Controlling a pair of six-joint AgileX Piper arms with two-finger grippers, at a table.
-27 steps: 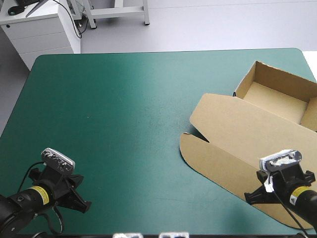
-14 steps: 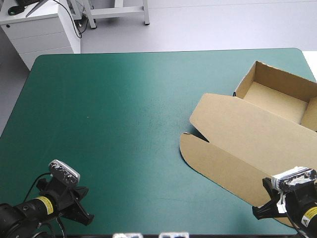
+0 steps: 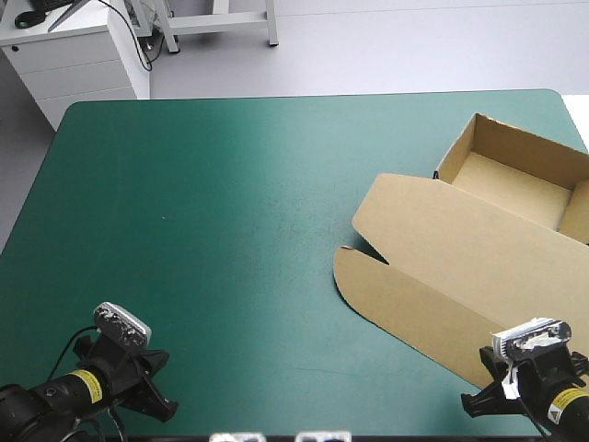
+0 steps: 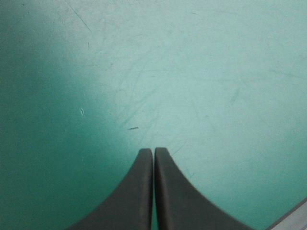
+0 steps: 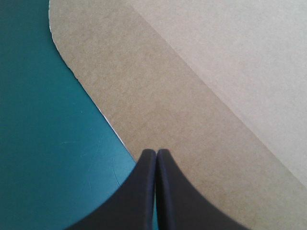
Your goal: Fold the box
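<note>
Box status: brown cardboard box (image 3: 460, 249) lies on the right half of the teal-green table cover (image 3: 212, 203), as an open tray with the lid flat. Its tray part (image 3: 512, 180) stands at the far right with walls raised. The lid panel (image 3: 433, 230) runs from the tray toward the table's near edge and ends in a strip with a rounded corner. The right wrist view shows the crease between panel and strip.

On the right tool (image 5: 156, 152) the black fingers are pressed together in one pointed arch, gripping nothing. The tips sit over the strip's curved edge, with board on one side and bare cover on the other. In the high view this tool is at the table's near right corner.

On the left tool (image 4: 153, 151) the fingers are likewise pressed together and hold nothing. It is over bare, scuffed cover at the near left corner, well apart from the box.
</note>
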